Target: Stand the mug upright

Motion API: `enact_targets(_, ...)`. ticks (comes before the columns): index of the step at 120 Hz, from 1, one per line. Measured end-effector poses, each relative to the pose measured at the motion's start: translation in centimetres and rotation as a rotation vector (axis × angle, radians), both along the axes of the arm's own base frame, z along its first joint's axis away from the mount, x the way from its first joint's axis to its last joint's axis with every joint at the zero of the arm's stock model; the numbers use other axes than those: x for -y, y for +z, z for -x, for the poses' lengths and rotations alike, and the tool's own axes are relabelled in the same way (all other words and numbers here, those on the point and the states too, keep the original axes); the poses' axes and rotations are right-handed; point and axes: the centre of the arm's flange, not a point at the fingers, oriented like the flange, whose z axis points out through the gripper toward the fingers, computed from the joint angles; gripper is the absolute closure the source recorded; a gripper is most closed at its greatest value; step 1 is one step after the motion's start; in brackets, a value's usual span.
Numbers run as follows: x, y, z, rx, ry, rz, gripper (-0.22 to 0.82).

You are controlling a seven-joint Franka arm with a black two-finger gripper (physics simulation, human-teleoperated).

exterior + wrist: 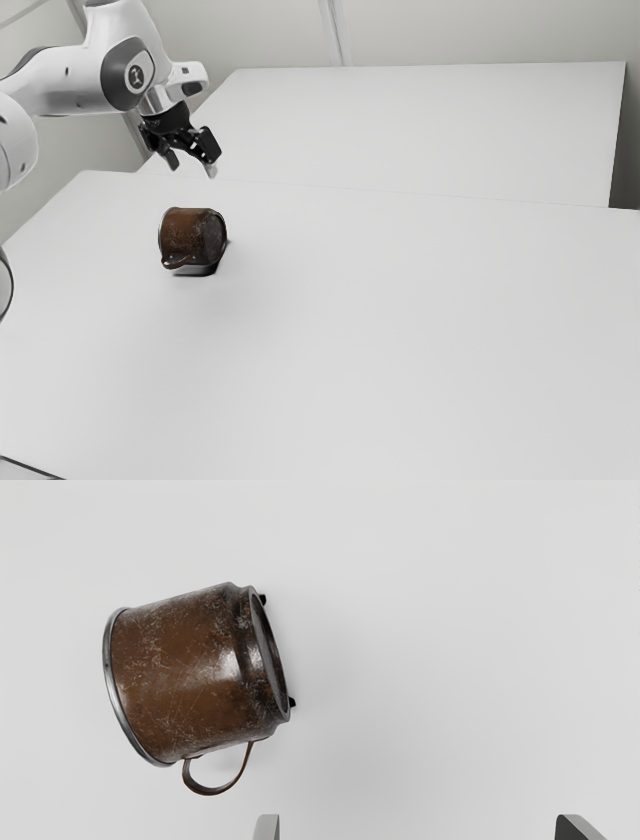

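My jaws stand spread and empty above the bench (350,350). The toppled mug (195,670) looks stiff, slick metal; I'd pinch its rim (107,665) or near-side handle (207,790).

White arm (70,82), grey joint cap (118,88), black gripper (192,168)

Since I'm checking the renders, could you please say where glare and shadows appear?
Wrist view: a pale highlight on the side of the mug near its base, and soft, faint shading on the table; exterior view: a dark patch beneath the mug, perhaps shadow.
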Motion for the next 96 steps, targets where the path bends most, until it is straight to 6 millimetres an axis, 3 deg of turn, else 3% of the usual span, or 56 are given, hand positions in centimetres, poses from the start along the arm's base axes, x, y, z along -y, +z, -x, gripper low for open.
enact_targets(13,-0.9,-0.3,0.0,0.009,0.003,0.001,0.00)
enact_targets(25,-4.0,-0.7,-0.2,0.029,0.038,0.045,0.00)
enact_targets(36,-9.4,-1.4,0.3,0.036,0.103,0.094,0.00)
enact_targets(46,-15.5,-3.5,1.6,0.017,0.165,0.157,0.00)
enact_targets(63,-21.6,-7.2,3.1,-0.003,0.209,0.316,0.00)
enact_targets(78,-23.9,-11.2,2.6,-0.025,0.192,0.457,0.00)
enact_targets(96,-24.9,-15.7,1.5,-0.032,0.152,0.606,0.00)
